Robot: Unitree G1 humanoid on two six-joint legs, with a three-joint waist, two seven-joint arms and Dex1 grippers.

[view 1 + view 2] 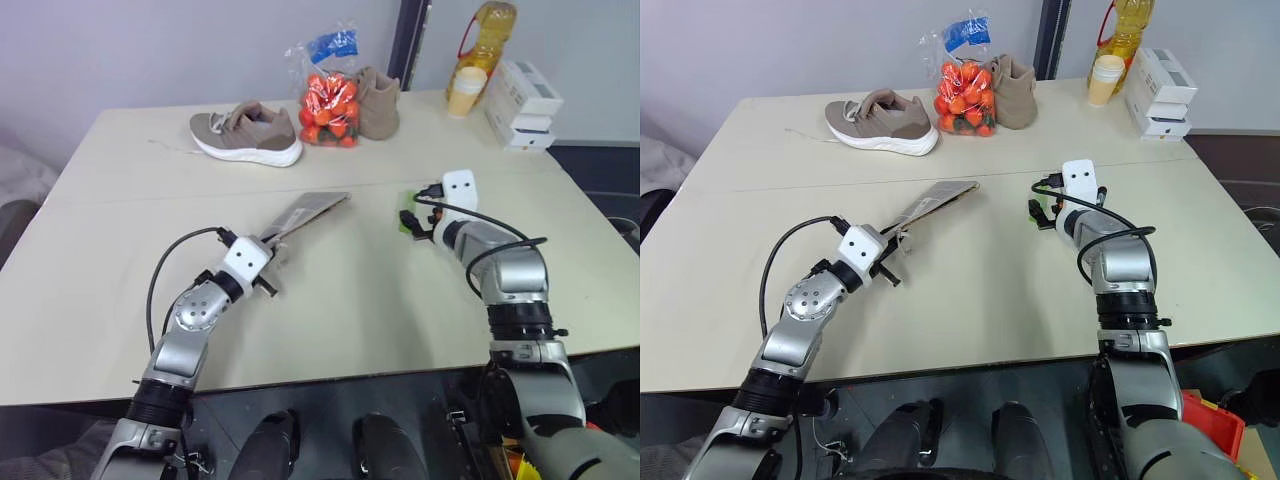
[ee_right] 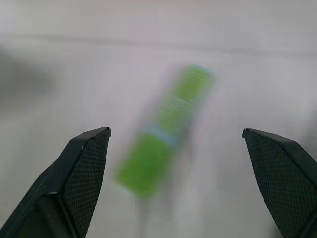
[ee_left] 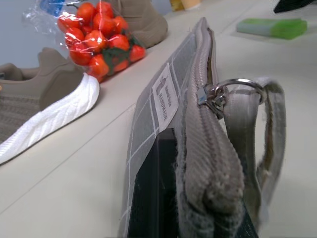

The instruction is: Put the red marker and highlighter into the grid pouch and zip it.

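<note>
Right of centre in the left eye frame, the right gripper [image 1: 412, 216] had its jaws spread wide with nothing between them, and the highlighter [image 2: 163, 130] lay on the table [image 1: 340, 320] just ahead of its tips. From the right wrist view the stick sat between the two fingers [image 2: 84, 168], long axis running away from the pincer and tilted a bit off the finger line, near end closer to one finger than the other. So I'd say the coming grab depended on squaring up to that slant first, and the right arm was clearly the nearer one.

Looks-wise: short, chunky, bright green, with a paler band partway along.

Over at lower left of centre, the left gripper [image 1: 272, 243] was clamped on the near end of the grid pouch [image 1: 305, 211], holding it up on its edge. Grey fabric, white grid lines, a small white label, metal ring pull [image 3: 233, 91] on the zip. It stretched away toward the frame's middle, well apart from the highlighter. Couldn't spot the red marker.
</note>
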